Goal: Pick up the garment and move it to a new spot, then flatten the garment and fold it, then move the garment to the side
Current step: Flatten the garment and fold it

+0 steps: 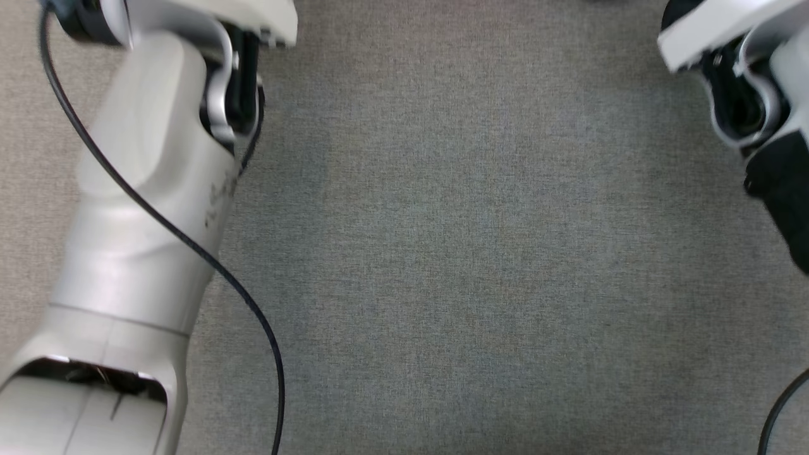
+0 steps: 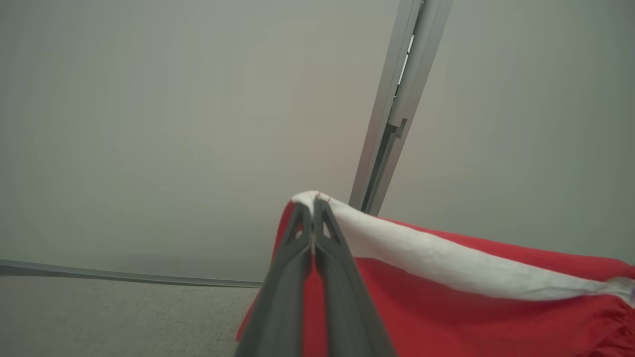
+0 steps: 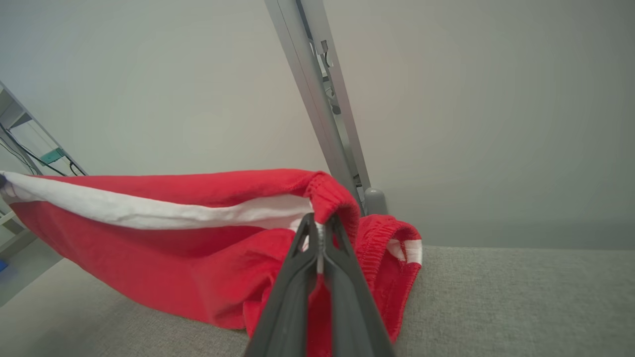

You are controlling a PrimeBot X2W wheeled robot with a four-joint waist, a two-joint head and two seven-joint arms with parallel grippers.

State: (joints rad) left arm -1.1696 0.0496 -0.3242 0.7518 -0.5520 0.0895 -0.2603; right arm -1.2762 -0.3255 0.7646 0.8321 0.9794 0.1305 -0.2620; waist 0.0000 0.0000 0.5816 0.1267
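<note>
Fingers (image 2: 342, 297) of the left gripper (image 2: 313, 206) press together on one end of a red garment (image 2: 446, 307), pinching it at the top of its white side stripe (image 2: 436, 260). The right gripper (image 3: 321, 220) is likewise clamped shut on the gathered elastic waistband (image 3: 337, 196) at the other end. The cloth hangs between the two arms as a slack red span above a grey woven surface (image 3: 496, 297), its lower folds sagging close to that surface; whether they touch it cannot be told. A grey metal post (image 3: 322, 109) stands behind, against a plain wall.

From the head view, the pale left forearm (image 1: 145, 208) with its black cable (image 1: 189, 246) and part of the right arm (image 1: 752, 82) frame a bare stretch of the same grey surface (image 1: 474, 253).

By the look of it, the pick-up is done and the carry or spreading is in hand. The garment is not laid flat, no fold is made, and the final move aside is not begun.

No brand or label can be made out on the cloth. A few dark marks on the left forearm's casing (image 1: 218, 196) may be lettering but are too blurred to read.
</note>
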